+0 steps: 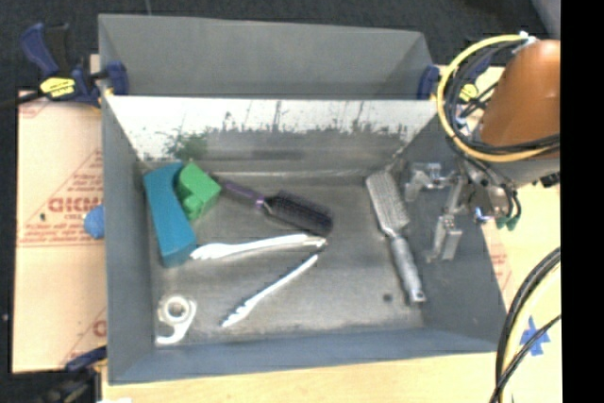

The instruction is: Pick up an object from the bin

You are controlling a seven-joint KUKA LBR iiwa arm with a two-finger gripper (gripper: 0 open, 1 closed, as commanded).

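My gripper point(444, 236) hangs low at the right side of the bin, close to the right wall. Just to its left lies a grey metal brush point(396, 231), its flat head toward the back wall and its handle pointing to the front. The gripper is beside the brush's handle and not round it. Further left, a black hairbrush with a purple handle point(288, 208) lies aslant in the middle of the bin.
White plastic tongs point(264, 271) lie spread at centre front. A blue block point(170, 214) and a green block point(199, 189) sit at the left wall. In the front left corner is a small white ring-shaped thing point(176, 312). The arm's orange cover and cables hang over the right rim.
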